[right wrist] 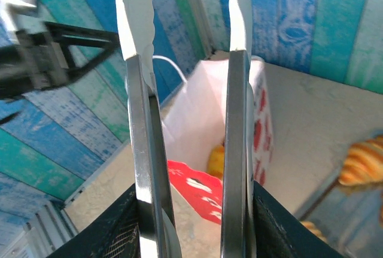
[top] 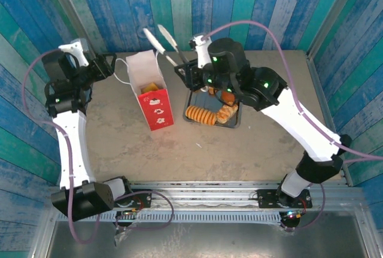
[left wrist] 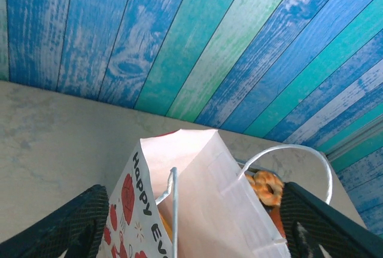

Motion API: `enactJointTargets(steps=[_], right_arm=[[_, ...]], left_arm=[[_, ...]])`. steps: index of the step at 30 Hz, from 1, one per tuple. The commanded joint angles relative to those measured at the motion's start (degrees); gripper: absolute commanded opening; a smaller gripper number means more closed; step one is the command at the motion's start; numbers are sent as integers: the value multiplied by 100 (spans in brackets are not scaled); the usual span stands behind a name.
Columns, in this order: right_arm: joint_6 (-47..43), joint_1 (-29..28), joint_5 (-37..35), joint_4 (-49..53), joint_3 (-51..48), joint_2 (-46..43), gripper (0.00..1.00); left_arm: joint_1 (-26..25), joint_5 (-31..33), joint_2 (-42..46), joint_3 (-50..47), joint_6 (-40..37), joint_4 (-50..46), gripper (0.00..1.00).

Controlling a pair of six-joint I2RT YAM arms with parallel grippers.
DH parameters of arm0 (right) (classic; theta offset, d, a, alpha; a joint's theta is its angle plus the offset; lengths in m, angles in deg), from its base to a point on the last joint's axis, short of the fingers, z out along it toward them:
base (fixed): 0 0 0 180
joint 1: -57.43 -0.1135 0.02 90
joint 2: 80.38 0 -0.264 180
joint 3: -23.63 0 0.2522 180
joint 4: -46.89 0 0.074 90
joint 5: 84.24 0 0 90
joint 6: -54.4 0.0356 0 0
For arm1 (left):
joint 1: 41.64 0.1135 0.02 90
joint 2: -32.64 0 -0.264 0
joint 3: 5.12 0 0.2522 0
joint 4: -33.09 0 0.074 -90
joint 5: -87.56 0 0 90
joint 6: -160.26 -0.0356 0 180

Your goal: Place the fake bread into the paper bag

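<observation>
Blue-teal plank wall (top: 179, 6) is backing a matte grey table (top: 119, 144). Left arm is hanging bent, the left gripper (top: 109, 65) gaping wide beside the stiff white-and-red paper bag (top: 154, 96). Right gripper (top: 187, 75) is clamping steel, white-tipped tongs (top: 161, 41) near the bag's open top. Ridged golden fake bread (top: 202, 114) is lying in the metal tray (top: 235, 124), with one piece inside the bag.

Top external: high and far, above the near edge, looking down over the whole table (top: 119, 144). Left wrist: raised and close beside the bag (left wrist: 197, 198), facing the plank wall (left wrist: 209, 42). Right wrist: close, sighting along the tongs (right wrist: 143, 120) towards the bag's open mouth. Shared by all three: bag.
</observation>
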Motion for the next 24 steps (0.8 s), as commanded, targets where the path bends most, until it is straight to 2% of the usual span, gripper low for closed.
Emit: enactJointTargets(steps=[1,5,10,14,18,23,24], right_arm=[[182,265,-18,-155,-476,-418,44],[274,671,-31,-142,-1376,-920,44],[412,1306,183,-74,-2539,-1247,44],[386,1685,330,96,-3136,-1118,44],[336,1890,421,259,-3310,-731,44],[235,1912,454,582,-2949,-6,45],[207,2072,447,666,-2840,134,45]], left_arm=[[-8,175,318,-116,2,114,83],[-8,537,700,-501,114,255,87],[-9,968,1532,-1501,419,867,100],[-10,1274,1886,-1815,337,675,95],[-8,977,2021,-2095,340,641,95],[-7,859,2134,-2515,368,636,94],[-12,847,2144,-2587,358,647,94]])
